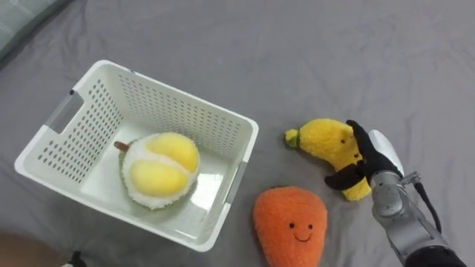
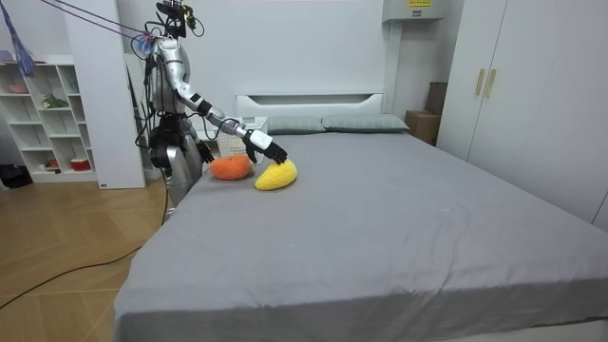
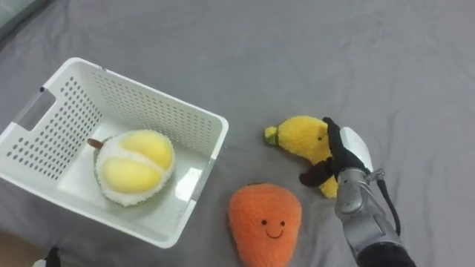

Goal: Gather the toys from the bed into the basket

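A yellow banana-shaped plush toy (image 1: 328,141) lies on the grey bed, right of a white perforated basket (image 1: 185,104). My right hand (image 1: 367,159) comes in from the lower right, its dark fingers and thumb spread open over the toy's right end. An orange plush toy with a smiling face (image 1: 289,222) lies just in front of the yellow one. A round yellow-and-white durian plush (image 1: 159,172) sits inside the basket. In the room view I stand at the bedside with my right arm stretched out to the yellow toy (image 2: 275,176). My left hand (image 2: 203,152) hangs low by my body.
The grey bedsheet (image 1: 297,52) stretches wide and flat beyond the toys. Pillows (image 2: 361,123) and a headboard lie at the far end. A white shelf unit (image 2: 47,114) stands behind me, and wardrobes (image 2: 532,85) stand at the room view's right.
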Controlling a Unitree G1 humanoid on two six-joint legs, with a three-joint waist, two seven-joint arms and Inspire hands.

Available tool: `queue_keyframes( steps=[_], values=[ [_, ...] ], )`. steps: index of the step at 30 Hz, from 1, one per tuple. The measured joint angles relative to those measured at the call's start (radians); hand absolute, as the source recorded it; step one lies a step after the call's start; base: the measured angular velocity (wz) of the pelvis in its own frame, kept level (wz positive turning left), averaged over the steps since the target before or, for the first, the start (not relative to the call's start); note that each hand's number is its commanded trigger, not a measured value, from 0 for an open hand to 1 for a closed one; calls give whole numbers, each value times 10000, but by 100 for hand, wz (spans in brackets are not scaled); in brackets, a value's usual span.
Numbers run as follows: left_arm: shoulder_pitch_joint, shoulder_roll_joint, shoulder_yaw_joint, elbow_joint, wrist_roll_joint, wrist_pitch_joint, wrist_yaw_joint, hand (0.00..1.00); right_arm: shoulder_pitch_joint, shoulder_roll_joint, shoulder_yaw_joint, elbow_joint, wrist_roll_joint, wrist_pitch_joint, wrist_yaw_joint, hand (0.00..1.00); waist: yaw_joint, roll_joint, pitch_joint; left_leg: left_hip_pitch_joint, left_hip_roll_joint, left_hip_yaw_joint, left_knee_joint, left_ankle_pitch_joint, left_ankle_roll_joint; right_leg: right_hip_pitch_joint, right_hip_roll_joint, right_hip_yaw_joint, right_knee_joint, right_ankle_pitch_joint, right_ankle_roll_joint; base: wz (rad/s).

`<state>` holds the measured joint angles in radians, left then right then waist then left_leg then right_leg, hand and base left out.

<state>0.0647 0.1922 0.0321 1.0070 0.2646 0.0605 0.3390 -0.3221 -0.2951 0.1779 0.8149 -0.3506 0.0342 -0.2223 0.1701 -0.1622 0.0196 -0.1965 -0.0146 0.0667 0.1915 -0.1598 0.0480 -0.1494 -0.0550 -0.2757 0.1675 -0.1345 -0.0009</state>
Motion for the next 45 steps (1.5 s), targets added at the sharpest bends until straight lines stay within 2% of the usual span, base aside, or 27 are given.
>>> queue_keyframes(
  steps=[2,5,8,18,23,32,33,34,35,36,40,45],
  values=[
    [-71,0,-107,148,-2,-2,0,0,-244,0,0,612,9,-23,-203,0,27,22,60,-102,-10,-127,38,16,-7,-41,4,-42,-9,3,-4,16],
    [-79,4,-192,335,-4,11,0,0,-431,-6,17,977,92,-41,-446,0,32,57,86,-258,-10,-178,85,18,-9,-148,5,-151,-15,5,-9,8],
    [-129,7,-231,348,9,33,-10,0,-533,-56,73,1256,247,-119,-685,0,40,58,87,-476,-14,-273,146,34,-17,-297,-4,-297,-7,12,-18,11],
    [-184,14,-288,345,9,45,-164,0,-817,-236,165,2135,265,-146,-1123,0,256,73,93,-652,-62,-459,141,87,-13,-442,-35,-361,-7,14,-22,3],
    [-367,157,-926,344,-13,31,-150,0,-1368,-519,747,3180,-69,-160,-1501,0,294,113,123,-778,-141,-580,144,179,10,-496,-99,-566,-4,14,-20,10],
    [-414,222,-1346,340,-375,-1,74,0,-1545,-593,865,3310,-110,-108,-1922,0,324,203,192,-1164,-171,-734,148,329,-2,-819,-122,-734,32,43,-55,6],
    [-411,211,-1351,340,-375,-1,71,0,-1571,-594,865,3372,-110,-107,-1935,53,326,213,198,-1188,-173,-748,148,339,-5,-831,-122,-757,31,44,-57,9],
    [-412,203,-1354,322,-375,6,70,0,-1653,-599,864,3508,-107,-84,-1943,64,360,217,199,-1254,-170,-774,148,354,-14,-885,-122,-783,37,48,-64,6],
    [-416,201,-1357,317,-375,10,66,0,-1754,-613,864,3518,-112,-1,-1954,85,388,226,206,-1325,-168,-784,148,376,-21,-961,-124,-798,42,56,-76,3],
    [-417,196,-1358,318,-382,11,64,0,-1809,-619,861,3531,-115,33,-1964,100,395,244,219,-1338,-168,-793,148,381,-23,-971,-130,-828,42,59,-81,0],
    [-415,189,-1563,332,-586,46,35,0,-2066,-744,845,3724,-119,109,-2152,100,526,360,284,-1384,-175,-843,153,389,-25,-990,-131,-870,38,59,-81,4],
    [-418,190,-1497,287,-534,73,-66,0,-2123,-1357,713,3772,-167,96,-2328,100,647,429,282,-1732,-182,-940,297,389,-25,-1225,-134,-989,45,75,-98,6]
  ],
)
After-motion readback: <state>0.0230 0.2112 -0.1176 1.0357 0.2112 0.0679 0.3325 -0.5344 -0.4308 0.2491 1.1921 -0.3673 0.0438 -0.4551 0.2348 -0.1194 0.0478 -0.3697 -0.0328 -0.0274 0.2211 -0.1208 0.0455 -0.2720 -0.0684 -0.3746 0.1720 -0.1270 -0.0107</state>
